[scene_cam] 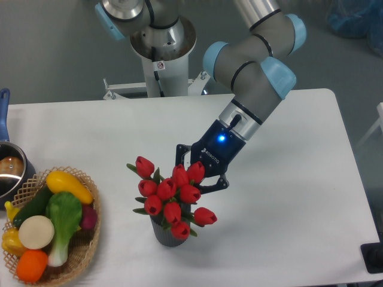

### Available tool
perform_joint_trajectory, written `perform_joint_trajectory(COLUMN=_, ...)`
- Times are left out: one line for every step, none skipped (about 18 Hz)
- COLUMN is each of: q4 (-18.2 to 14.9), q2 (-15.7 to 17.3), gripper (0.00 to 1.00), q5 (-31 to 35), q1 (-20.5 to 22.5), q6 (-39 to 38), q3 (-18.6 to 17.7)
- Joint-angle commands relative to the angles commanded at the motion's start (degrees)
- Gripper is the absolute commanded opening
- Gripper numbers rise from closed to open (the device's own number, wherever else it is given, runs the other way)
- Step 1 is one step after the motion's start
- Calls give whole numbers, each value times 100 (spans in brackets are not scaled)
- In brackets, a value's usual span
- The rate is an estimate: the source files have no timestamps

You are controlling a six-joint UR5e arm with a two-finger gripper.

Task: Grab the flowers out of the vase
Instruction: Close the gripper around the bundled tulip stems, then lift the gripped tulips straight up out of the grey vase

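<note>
Fingers of the gripper are seen drawn together behind the upper tulip heads, reaching into the bunch from its far right side; whether the stems are pinched cannot be told, since the fingertips are hidden behind the blooms. A blue light is lit on the gripper body. The flowers, red tulip buds with green leaves, are still seated in the vase, a dark ribbed cylinder standing upright near the front edge of the table, roughly at its middle.

Toward the front left corner, well apart from the vase, a woven basket is filled with vegetables: a yellow squash, a cucumber, a leafy green, an orange and others. Just behind it, at the left edge, a steel pot with a blue handle is partly cut off. Nothing lies between basket and vase.

The tabletop is plain white. Behind it the arm's pedestal is mounted, against a grey floor.
</note>
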Motion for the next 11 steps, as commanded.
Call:
perform_joint_trajectory(q4=0, q2=44, gripper=0, q5=0, q1=18, q6=-62, q3=26)
perform_joint_trajectory(q4=0, q2=62, gripper=0, q5=9, q1=18, q6=-114, q3=53)
perform_joint_trajectory(q4=-9, q2=70, gripper=0, q5=0, q1=26, q6=-167, q3=105)
perform_joint_trajectory(q4=-18, q2=70, gripper=0, q5=0, q1=27, q6=-246, q3=158)
perform_joint_trajectory(q4=-26, q2=70, gripper=0, q5=0, q1=27, q6=-334, q3=228)
perform_joint_trajectory(q4=-27, q2=70, gripper=0, q5=0, q1=27, q6=-413, q3=272)
perform_joint_trajectory(q4=-27, q2=79, gripper=0, q5=-9, q1=35, q6=-466, q3=316)
perform_joint_trajectory(q4=-27, q2=97, gripper=0, q5=-9, q1=53, q6=-510, q3=334)
perform_joint_trajectory(q4=-27, q2=114, gripper=0, q5=-17, q1=62, q6=-536, q3=360)
perform_joint_trajectory(q4=-35, q2=132, gripper=0, q5=-44, q1=70, q6=-554, q3=396)
perform_joint_trajectory(q4=-35, q2=167, gripper=0, q5=-122, q1=114, q6=-607, q3=378)
